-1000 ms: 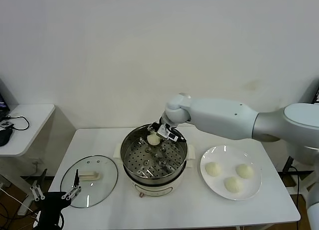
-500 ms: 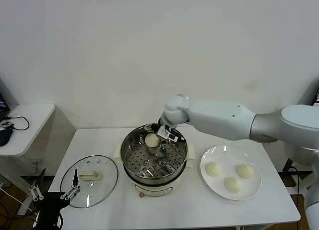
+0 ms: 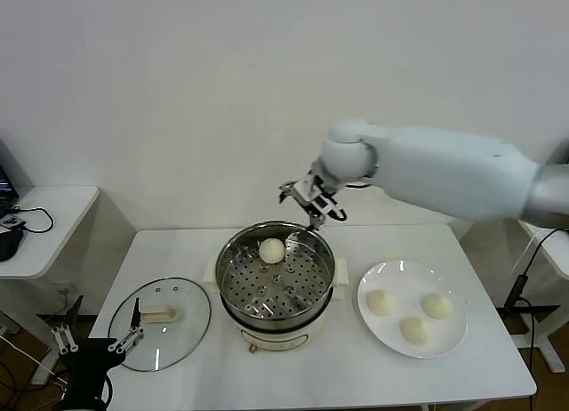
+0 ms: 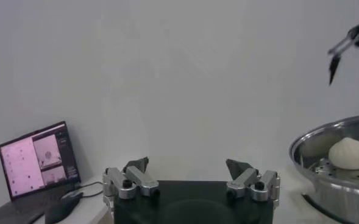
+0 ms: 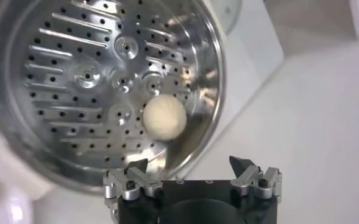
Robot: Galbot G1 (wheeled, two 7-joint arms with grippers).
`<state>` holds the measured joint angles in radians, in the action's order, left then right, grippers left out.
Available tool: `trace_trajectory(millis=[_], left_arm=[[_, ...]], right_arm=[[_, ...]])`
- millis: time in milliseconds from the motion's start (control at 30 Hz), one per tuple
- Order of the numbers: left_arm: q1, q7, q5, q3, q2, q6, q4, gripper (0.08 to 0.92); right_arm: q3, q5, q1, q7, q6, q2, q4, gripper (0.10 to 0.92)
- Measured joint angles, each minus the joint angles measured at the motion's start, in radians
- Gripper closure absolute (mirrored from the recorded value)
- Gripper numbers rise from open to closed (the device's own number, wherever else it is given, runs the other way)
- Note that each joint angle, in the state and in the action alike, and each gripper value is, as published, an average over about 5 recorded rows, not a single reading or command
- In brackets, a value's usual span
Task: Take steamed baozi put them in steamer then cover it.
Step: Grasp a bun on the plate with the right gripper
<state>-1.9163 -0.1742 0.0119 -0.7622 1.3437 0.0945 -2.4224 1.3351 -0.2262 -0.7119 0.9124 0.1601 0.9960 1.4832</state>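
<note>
While one baozi point(image 3: 271, 249) is lying on the perforated tray at the far side of the steamer point(image 3: 276, 285), you are seeing the first of four placements done. Your right gripper point(image 3: 311, 197) is hanging above the steamer's far rim with its fingers spread and holding nothing; the right wrist view is looking straight down on that bun and shows both fingers point(image 5: 245, 165) apart with only air between them.

Three baozi point(image 3: 414, 328) are waiting on the white plate point(image 3: 373, 325), which is sitting on the table point(image 3: 356, 380) just to the right of the steamer. The cover point(image 3: 159, 324) is lying flat on the table to the left of the steamer, handle up, and is not yet needed.

Your left gripper point(image 3: 96, 345) is idling well above the table at the table's near edge, left of the steamer and just by the cover's near rim, with its fingers open and empty.

The step in hand is judged to be the return trip for a second bun. The next move is calling for you to swing the right gripper from the steamer across to the plate, descend over one bun with the fingers wide, and close gently, since the buns look soft and likely to dent. Place it clear of the bun already on the tray.
</note>
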Motion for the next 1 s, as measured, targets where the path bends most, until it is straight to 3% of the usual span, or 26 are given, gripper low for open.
trace_trajectory(millis=[233, 500, 1000], left_arm=[[0.005, 0.002, -0.015, -0.005, -0.021, 0.003, 0.004, 0.177], [0.001, 0.002, -0.027, -0.022, -0.036, 0.004, 0.012, 0.177], [0.002, 0.004, -0.027, -0.030, -0.024, 0.014, 0.011, 0.177]], right_arm=[[0.006, -0.063, -0.009, 0.018, 0.126, -0.207, 0.122, 0.202], [-0.009, -0.037, 0.081, 0.015, 0.196, -0.397, 0.193, 0.202], [-0.175, 0.074, 0.423, -0.006, 0.233, -0.478, 0.150, 0.203]])
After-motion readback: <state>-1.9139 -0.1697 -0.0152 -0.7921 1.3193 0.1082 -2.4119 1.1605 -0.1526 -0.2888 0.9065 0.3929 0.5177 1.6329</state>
